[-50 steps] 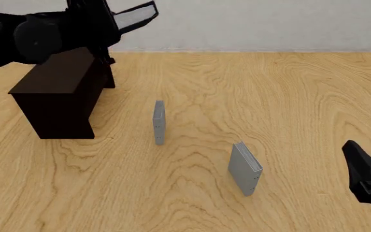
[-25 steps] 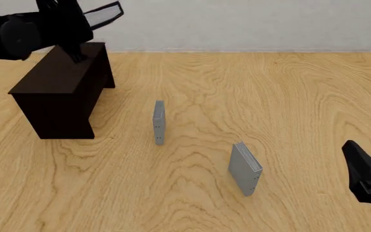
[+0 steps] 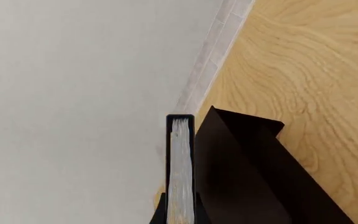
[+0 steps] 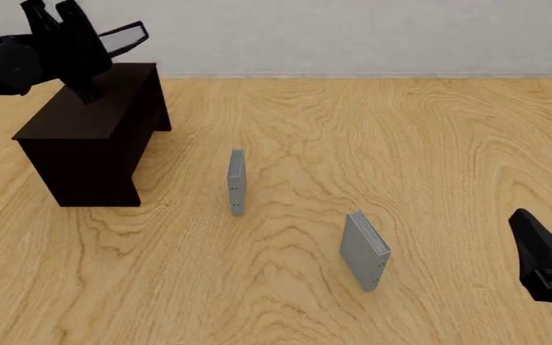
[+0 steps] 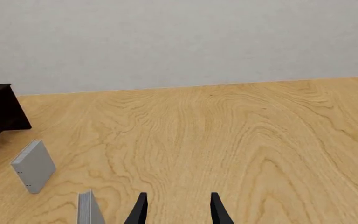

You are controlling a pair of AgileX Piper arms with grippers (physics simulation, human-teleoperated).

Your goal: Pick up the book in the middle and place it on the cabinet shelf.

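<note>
Left wrist view
Book (image 3: 181, 172): thick black hardcover, white page edges facing the camera, clamped in the left claw; only the claw's dark base shows at the frame edge.
Cabinet shelf (image 3: 253, 177): dark brown-black wood, flat and sharp-cornered, just beside the book's cover; whether they touch I cannot tell.
Worktop (image 3: 309, 70): pale wood with sweeping grain, meeting a plain grey wall.

Front view
Left claw (image 4: 83, 44): closed on the book (image 4: 123, 37), held above the far end of the cabinet shelf (image 4: 92, 108).
Key relation: the book's long axis runs at a clear slant, pointing right and up from the claw; the shelf top lies directly below, so the coming move looks like a short descent, judged from here.
Nearer arm: the left; the right claw (image 4: 549, 248) sits well apart at the near right.
Grey books: one thin book (image 4: 236, 181) standing mid-worktop, another (image 4: 364, 250) nearer and tilted.

Right wrist view
Right claw (image 5: 177, 210): fingers apart, holding nothing.
Grey books: both visible, matte slabs upright on the grain.
</note>
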